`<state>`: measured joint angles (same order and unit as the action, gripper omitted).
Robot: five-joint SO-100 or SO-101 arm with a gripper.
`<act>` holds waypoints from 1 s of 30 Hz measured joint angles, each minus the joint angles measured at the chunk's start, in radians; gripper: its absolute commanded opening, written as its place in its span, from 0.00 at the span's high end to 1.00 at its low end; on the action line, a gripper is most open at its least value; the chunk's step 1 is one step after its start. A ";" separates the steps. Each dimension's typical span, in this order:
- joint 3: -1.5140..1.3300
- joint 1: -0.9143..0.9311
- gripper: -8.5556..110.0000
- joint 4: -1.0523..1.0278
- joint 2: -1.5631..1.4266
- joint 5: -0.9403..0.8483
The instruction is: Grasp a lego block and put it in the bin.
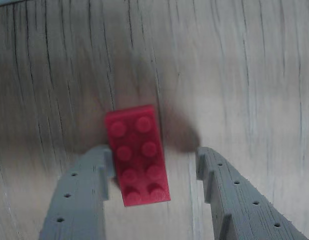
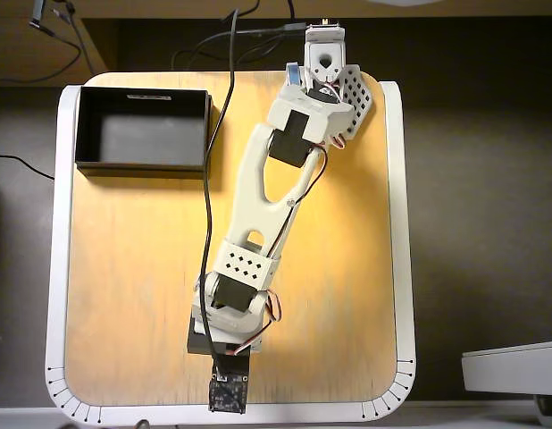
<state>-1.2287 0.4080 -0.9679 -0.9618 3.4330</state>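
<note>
Wood makes up the biggest thing here, the pale desk with its white border, and across it in the overhead view stretches the white arm, reaching from its base near the bottom edge up toward the top right corner. Next in size is the bin, a shallow black tray sitting in the top left corner of the desk in that view, empty as far as I can see and well apart from where the arm is working. Smaller again is the hand, seen from the wrist camera with its two grey fingers apart and nothing clamped between them. Smallest is the red lego block, lying flat on the desk with its studs up, a little skewed to the fingers, its near half between them; the overhead view does not show it, since the arm covers that spot. The block sits hard against the left finger in the wrist view, seemingly touching it, while a wide gap remains to the right finger. My guess is the arm is lining up to close, so the task is in its early part. The risk lies in that lopsided fit: closing could push the block sideways or twist it instead of squeezing it squarely. A grip only on the near end might also let it pivot and drop on the long carry across to the bin.
</note>
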 measured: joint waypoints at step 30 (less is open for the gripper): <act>0.002 0.023 0.92 -0.121 -0.057 -0.034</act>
<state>-1.2272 0.4310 -1.0891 -1.0186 3.3993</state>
